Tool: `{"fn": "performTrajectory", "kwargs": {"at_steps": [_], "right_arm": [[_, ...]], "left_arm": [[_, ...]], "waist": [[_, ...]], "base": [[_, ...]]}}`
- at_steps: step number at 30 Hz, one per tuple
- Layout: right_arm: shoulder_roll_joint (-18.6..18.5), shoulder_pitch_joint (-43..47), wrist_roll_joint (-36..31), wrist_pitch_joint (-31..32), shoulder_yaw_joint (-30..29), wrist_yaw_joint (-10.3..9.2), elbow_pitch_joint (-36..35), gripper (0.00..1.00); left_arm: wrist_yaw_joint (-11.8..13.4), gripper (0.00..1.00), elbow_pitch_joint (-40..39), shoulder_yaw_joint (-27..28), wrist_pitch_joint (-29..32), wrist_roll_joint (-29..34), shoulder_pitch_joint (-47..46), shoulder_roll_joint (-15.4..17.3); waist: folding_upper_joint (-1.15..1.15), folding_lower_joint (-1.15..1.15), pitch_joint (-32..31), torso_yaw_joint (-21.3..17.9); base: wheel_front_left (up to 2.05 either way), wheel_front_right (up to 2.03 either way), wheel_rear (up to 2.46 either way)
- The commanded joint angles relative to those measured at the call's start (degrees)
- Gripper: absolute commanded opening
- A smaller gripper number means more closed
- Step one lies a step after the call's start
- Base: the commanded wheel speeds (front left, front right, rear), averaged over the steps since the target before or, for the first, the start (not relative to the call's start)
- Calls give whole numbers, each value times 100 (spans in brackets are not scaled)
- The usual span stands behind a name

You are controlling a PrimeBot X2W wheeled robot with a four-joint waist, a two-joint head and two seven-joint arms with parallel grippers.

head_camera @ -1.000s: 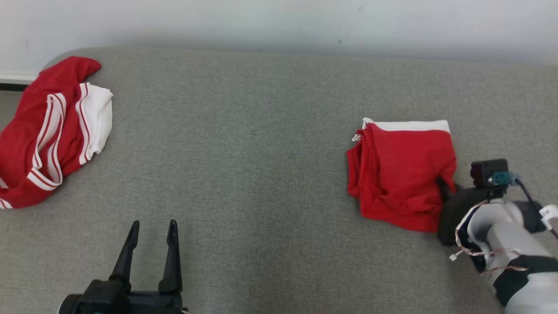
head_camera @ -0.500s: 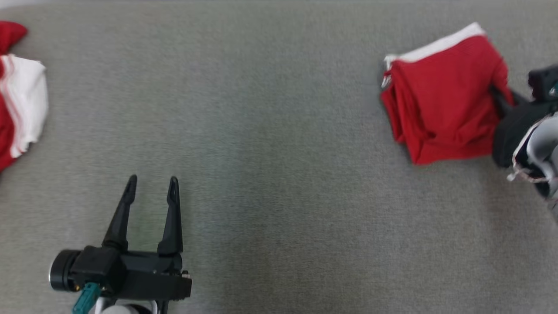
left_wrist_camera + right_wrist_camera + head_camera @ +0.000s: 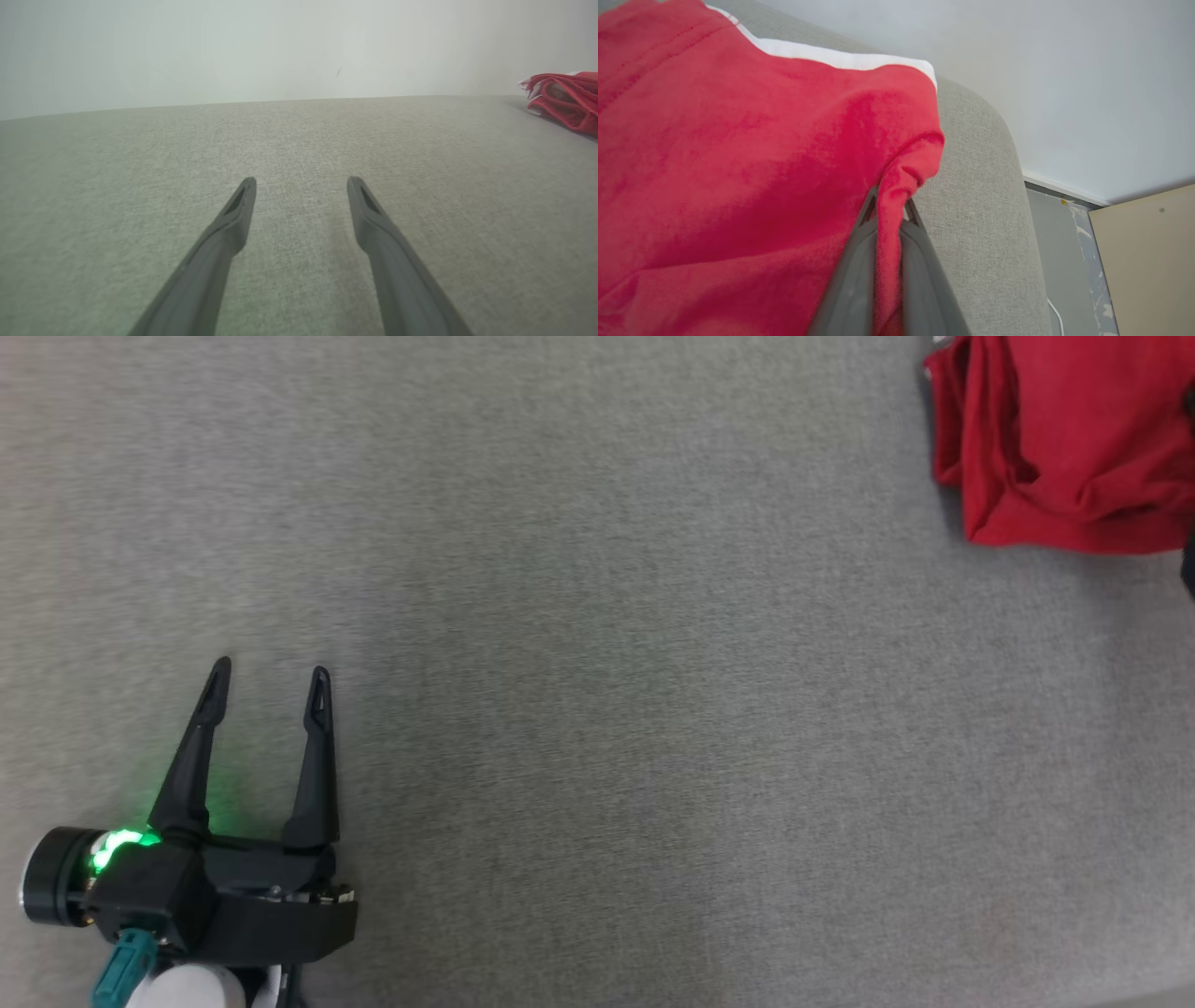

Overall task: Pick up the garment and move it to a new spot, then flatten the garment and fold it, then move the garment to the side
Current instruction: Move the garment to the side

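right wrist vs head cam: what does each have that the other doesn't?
Right wrist, not head: the right claw shut on a fold of the red garment, plus the wall and a beige panel beyond it.
Head, not right wrist: the left claw, open and empty, with a green light at its base.
Both: the red garment and the grey surface under it.

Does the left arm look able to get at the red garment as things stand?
Doubtful: nothing blocks the left gripper, with bare grey surface between, but the red garment lies far across, pinched by the right gripper.
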Motion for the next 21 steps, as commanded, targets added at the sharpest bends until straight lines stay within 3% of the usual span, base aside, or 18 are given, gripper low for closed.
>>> {"fn": "performTrajectory", "kwargs": {"at_steps": [1, 10, 21], "right_arm": [[-76, -136, 36, -29, 43, -16, -35, 0], [-516, -599, 40, 39, 226, -16, -152, 0], [-677, -1010, -144, 129, 321, -16, 44, 0]], "left_arm": [[-27, 100, -69, 45, -17, 45, -16, 59], [-28, 100, -288, 81, -12, 95, 117, 174], [-18, 100, -335, 50, 4, 96, 83, 177]], "waist": [[-1, -1, 387, -409], [-1, -1, 567, -588], [-1, -1, 749, -555]], "base": [[0, 0, 0], [0, 0, 0], [0, 0, 0]]}}
